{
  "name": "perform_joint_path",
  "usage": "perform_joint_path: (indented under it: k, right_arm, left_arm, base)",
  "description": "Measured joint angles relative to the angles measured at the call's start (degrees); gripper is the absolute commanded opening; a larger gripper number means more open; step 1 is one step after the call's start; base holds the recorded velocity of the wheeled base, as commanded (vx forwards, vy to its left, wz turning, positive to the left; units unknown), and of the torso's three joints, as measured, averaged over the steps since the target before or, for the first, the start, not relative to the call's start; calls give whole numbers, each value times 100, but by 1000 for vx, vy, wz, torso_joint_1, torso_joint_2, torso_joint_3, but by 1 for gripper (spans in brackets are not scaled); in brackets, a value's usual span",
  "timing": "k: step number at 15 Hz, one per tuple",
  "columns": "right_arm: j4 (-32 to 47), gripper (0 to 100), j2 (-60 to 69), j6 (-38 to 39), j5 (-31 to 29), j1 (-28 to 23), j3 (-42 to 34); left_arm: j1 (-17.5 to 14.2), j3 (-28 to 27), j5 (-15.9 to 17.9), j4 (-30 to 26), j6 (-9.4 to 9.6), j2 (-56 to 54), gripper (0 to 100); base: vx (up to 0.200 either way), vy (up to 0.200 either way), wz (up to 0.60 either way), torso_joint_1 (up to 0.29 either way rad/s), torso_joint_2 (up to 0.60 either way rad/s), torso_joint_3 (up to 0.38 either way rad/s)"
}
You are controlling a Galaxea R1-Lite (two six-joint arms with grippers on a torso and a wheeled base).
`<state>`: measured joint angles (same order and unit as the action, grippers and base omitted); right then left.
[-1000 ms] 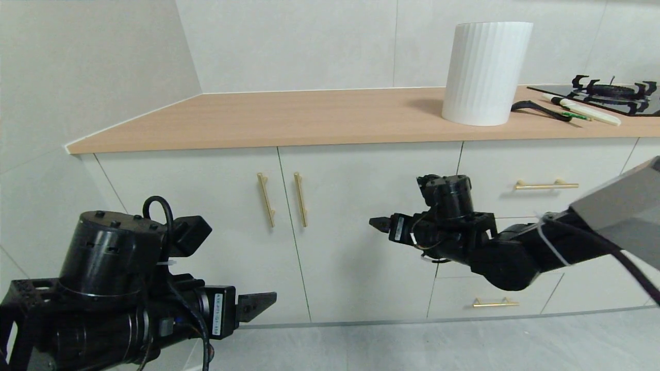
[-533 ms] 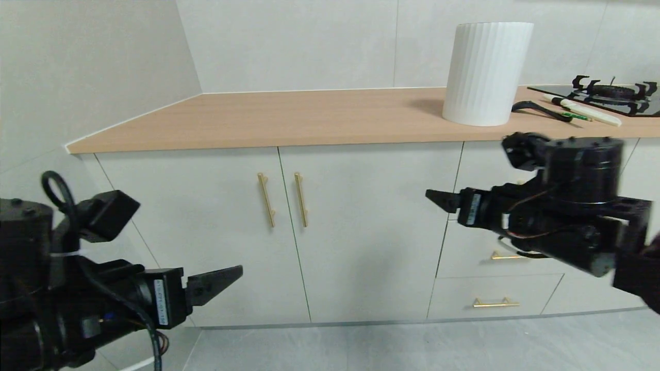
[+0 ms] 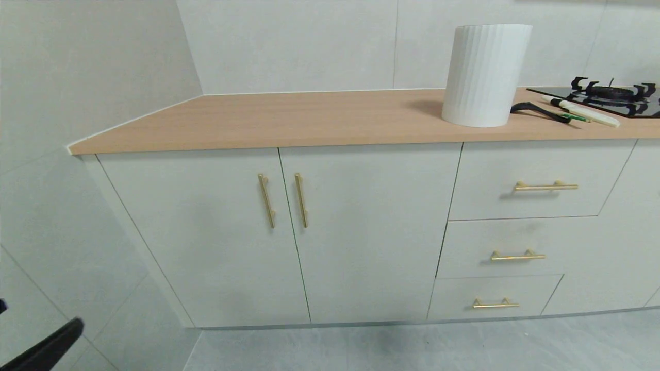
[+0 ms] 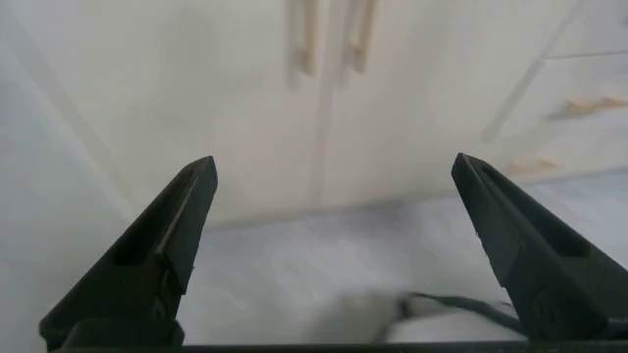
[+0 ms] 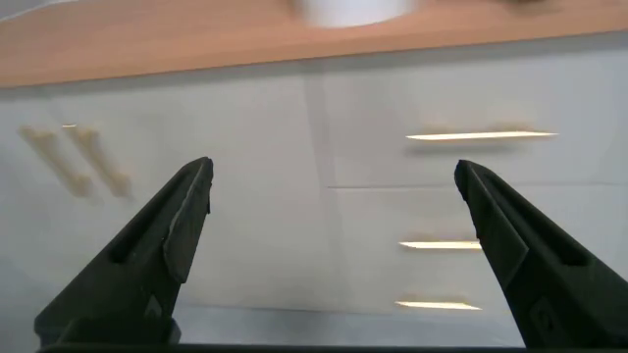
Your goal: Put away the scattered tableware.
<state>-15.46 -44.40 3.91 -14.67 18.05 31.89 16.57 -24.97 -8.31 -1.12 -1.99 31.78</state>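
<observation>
Step in hand looked like getting to the tableware at all. Both hands were empty and spread wide: the left hand [image 4: 334, 257] hung low facing the pale cabinet doors [image 3: 232, 247], the right hand [image 5: 334, 250] faced the brass-handled drawers [image 3: 541, 165].

My take: rise to the wooden counter [image 3: 283, 118], come in from above, close across the handle mid-length, and stay clear of the tall white ribbed container [image 3: 484, 74].

The black curved-handle utensil [image 3: 539, 110] and the pale white stick-shaped utensil [image 3: 585, 113] lay flat at the container's 3 o'clock, near the black gas hob [image 3: 613, 93] – long axes running roughly 10 to 4 o'clock. Couldn't tell which end was the working one.
</observation>
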Motion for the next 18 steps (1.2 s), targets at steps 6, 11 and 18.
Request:
perform_joint_path:
  k: [6, 11, 18]
  right_arm:
    - [2289, 100, 3120, -961, -343, -1120, -22]
    - [2547, 100, 4201, -970, -429, -1751, -382]
    - [855, 100, 4447, -301, 1297, -1805, -2939]
  left_arm:
    - [-734, 17, -402, -536, 784, -2288, 100]
    - [-1368, 57, -356, -624, 812, -2799, 100]
    - [-1636, 1797, 262, 649, 724, -3171, 100]
  base:
    - [0, 0, 0, 0, 0, 0]
    - [0, 0, 0, 0, 0, 0]
    - [0, 0, 0, 0, 0, 0]
